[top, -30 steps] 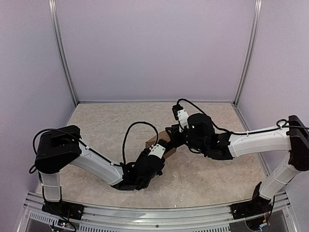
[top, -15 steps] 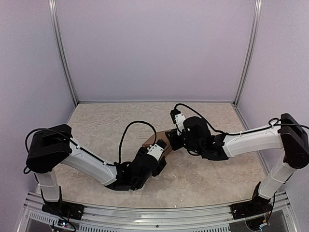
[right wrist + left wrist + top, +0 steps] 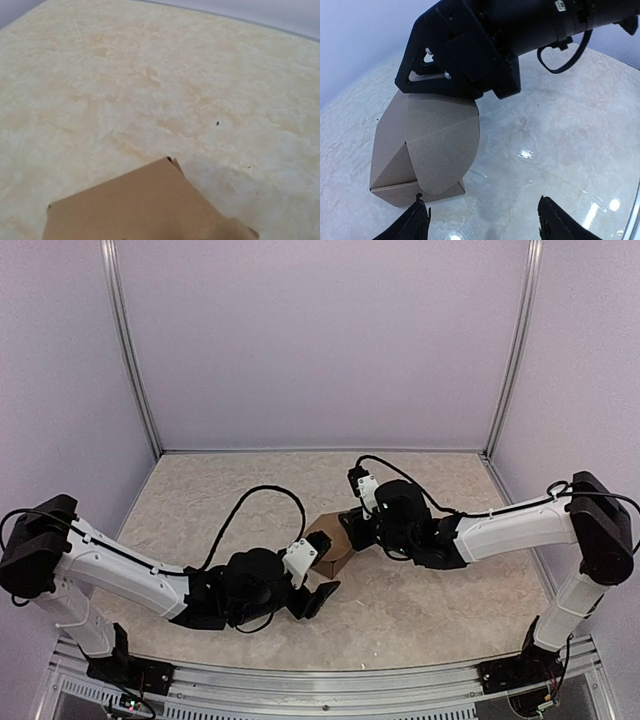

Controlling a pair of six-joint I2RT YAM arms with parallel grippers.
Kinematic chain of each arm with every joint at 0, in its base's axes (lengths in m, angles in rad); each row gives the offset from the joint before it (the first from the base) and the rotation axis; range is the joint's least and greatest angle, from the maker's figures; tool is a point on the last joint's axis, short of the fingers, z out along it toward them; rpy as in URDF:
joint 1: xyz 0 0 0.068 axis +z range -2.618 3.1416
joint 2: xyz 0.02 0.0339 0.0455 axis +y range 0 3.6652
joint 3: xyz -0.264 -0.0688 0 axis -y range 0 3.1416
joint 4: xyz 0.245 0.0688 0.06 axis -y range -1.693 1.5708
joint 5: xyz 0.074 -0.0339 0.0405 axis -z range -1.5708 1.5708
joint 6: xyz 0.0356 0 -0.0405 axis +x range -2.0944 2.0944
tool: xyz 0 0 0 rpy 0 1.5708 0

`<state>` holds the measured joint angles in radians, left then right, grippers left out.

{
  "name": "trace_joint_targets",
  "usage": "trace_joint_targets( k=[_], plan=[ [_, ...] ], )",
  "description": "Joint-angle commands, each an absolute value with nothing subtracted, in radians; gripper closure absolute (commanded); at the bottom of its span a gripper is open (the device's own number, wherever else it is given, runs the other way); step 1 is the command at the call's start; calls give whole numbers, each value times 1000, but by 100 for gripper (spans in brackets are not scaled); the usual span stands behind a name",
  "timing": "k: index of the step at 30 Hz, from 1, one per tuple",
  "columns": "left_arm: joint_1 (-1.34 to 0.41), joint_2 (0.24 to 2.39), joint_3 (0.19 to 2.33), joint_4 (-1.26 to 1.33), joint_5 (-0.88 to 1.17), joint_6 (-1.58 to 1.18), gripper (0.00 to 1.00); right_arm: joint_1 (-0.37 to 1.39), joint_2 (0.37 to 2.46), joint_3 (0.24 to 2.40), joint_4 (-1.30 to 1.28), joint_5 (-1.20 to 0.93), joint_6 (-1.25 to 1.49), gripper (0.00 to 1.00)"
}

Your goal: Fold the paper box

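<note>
The paper box point(image 3: 328, 546) is a brown, partly folded carton standing on the table's middle. In the left wrist view the box point(image 3: 420, 150) shows a rounded flap lying over its near face. My right gripper point(image 3: 349, 530) sits on the box's far top edge and is partly open at it; its black body point(image 3: 470, 45) hangs over the box. In the right wrist view only a brown panel of the box point(image 3: 135, 210) shows, and my own fingers are hidden. My left gripper point(image 3: 322, 594) is open and empty, just near of the box, with its fingertips point(image 3: 418, 222) well above the table and apart.
The marbled table top point(image 3: 440, 600) is ringed by pale walls with metal corner posts point(image 3: 130, 360). A black cable point(image 3: 255, 502) loops above my left arm. Both arms stretch across the table's near half.
My left gripper has let go of the box, opened and pulled back toward the near left. My right gripper has shifted slightly down.
</note>
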<state>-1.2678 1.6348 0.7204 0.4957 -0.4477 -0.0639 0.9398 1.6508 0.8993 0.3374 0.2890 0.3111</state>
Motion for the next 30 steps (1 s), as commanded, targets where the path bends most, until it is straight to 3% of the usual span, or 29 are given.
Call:
trace_joint_targets(
  k=[1,11,30],
  plan=[
    [-1232,1529,642,432,-271,-119,29,920,1684,922,325,255,297,70],
    [-1039,1379,697,289,-259,-316,30,911,1730,922,306,220,280,71],
    [-927,1540,794,297,-169,-650,31,908,1735,905,215,217,245,77]
  ],
)
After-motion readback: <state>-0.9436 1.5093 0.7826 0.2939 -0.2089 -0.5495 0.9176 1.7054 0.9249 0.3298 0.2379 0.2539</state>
